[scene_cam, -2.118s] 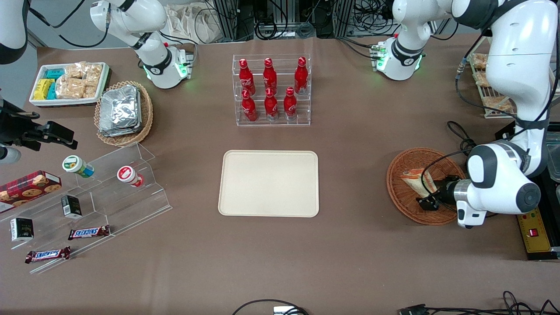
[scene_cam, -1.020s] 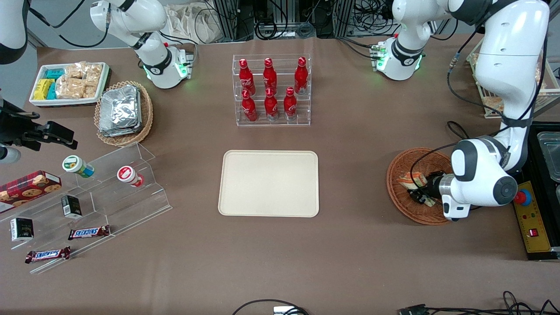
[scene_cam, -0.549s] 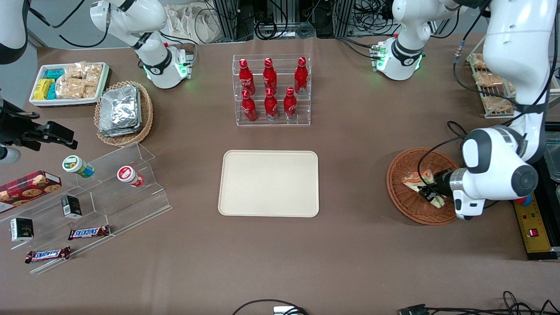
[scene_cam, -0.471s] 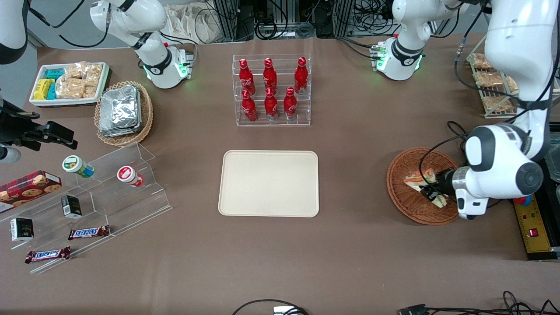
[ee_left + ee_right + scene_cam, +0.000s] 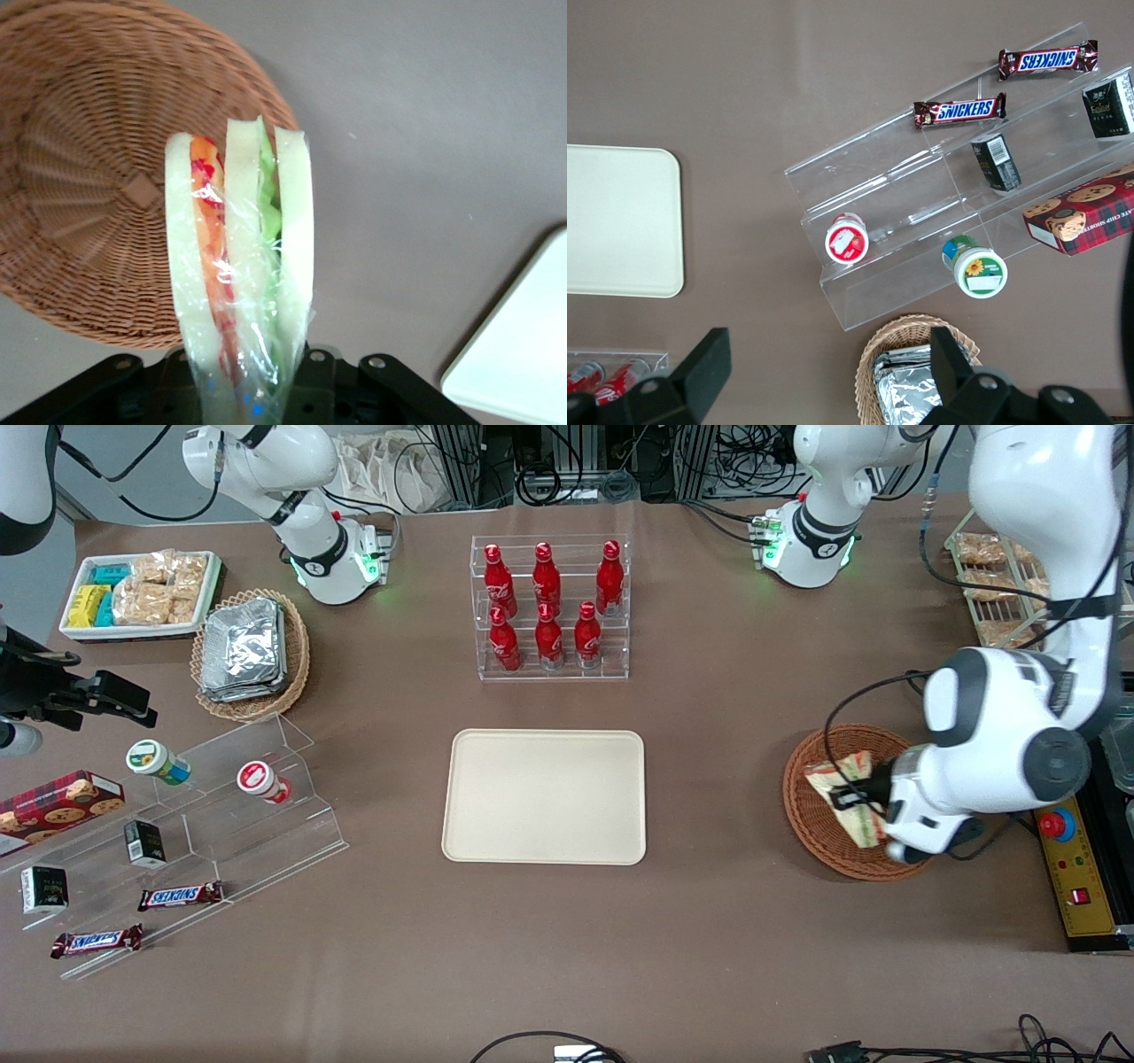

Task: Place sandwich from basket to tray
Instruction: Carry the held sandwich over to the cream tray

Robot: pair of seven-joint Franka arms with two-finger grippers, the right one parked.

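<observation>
The pincer (image 5: pixel 858 808) is clamped on the wrapped triangle sandwich of pale bread with green and orange-red filling (image 5: pixel 241 266), holding it up over the round reddish-brown wicker basket (image 5: pixel 811 824). The flat cream plastic tray with rounded corners (image 5: pixel 545 795) lies well apart on the brown counter (image 5: pixel 709 921), at about nine o'clock from the basket in the front view. The good way now is to lift the sandwich clear of the basket rim, carry it across slowly and level, and lower it close to the tray before letting go. The slippery wrap could slide, so the squeeze should be gentle but firm. A black finger of the pincer shows across the sandwich, so the grip is probably near the sandwich's middle.
</observation>
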